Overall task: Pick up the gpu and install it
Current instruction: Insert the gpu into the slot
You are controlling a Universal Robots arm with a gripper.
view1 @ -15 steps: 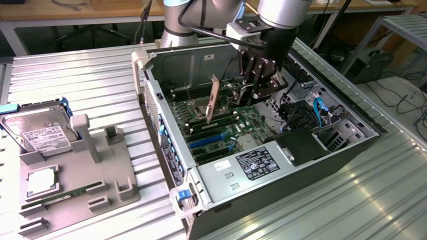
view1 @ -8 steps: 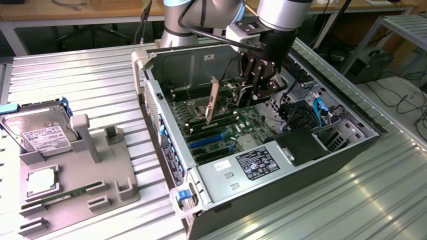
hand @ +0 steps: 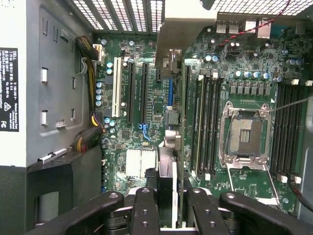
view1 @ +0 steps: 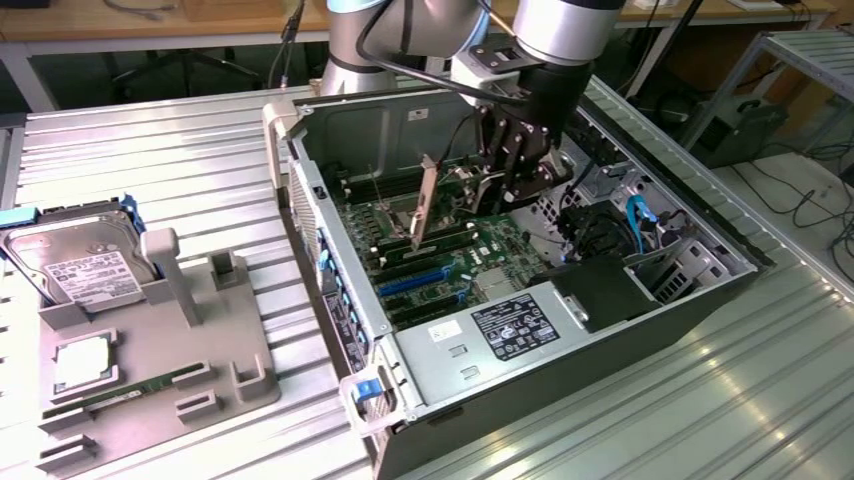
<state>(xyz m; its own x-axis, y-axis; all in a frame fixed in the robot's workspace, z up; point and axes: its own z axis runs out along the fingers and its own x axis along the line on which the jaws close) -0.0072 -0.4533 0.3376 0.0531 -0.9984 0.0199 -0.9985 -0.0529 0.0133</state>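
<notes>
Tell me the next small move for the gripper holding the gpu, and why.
Probably a short, straight descent. The gripper is shut on the gpu, which hangs edge-down inside the open computer case, just above the motherboard. In the wrist view the card runs parallel to the expansion slots; whether it sits exactly over one I cannot tell.

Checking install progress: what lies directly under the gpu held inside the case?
The gripper holds the gpu edge-down over the motherboard and its expansion slots. The card's lower edge hides any contact.
</notes>
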